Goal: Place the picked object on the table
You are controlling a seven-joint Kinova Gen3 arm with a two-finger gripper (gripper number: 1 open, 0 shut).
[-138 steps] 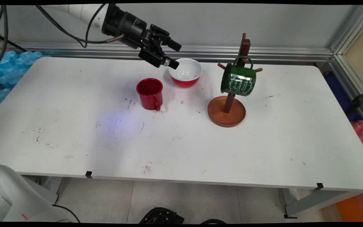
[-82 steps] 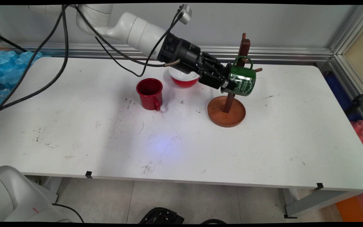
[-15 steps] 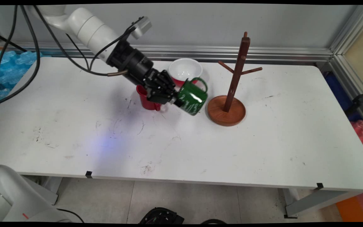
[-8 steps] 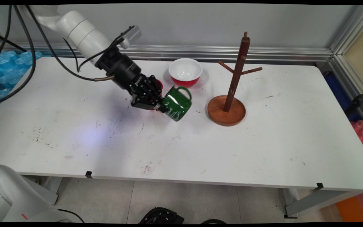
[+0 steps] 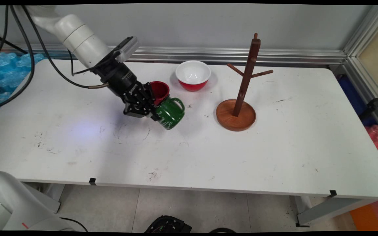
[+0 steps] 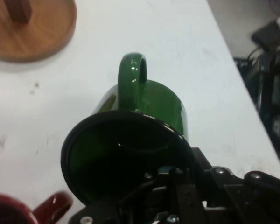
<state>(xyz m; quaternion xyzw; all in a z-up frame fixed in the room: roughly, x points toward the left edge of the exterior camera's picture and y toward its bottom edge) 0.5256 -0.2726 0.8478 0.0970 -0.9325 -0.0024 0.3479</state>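
My gripper [image 5: 154, 114] is shut on the rim of a green enamel mug [image 5: 169, 113] and carries it tilted just above the table, handle pointing up and right. In the hand view the green mug [image 6: 149, 112] fills the middle, its dark mouth towards the camera and one finger inside the rim. A red mug [image 5: 160, 90] stands right behind the gripper, partly hidden by it; its handle shows in the hand view [image 6: 53, 207]. The wooden mug tree [image 5: 246, 75] with its round base [image 6: 32, 32] stands to the right with bare pegs.
A red bowl with a white inside [image 5: 193, 74] sits at the back between the red mug and the mug tree. Black cables hang from the arm at the upper left. The white table [image 5: 274, 154] stretches wide to the front and right.
The green mug, earlier hanging on the mug tree, was gripped and taken off its peg. Over the last second it has travelled left and down, now in front of the red mug.
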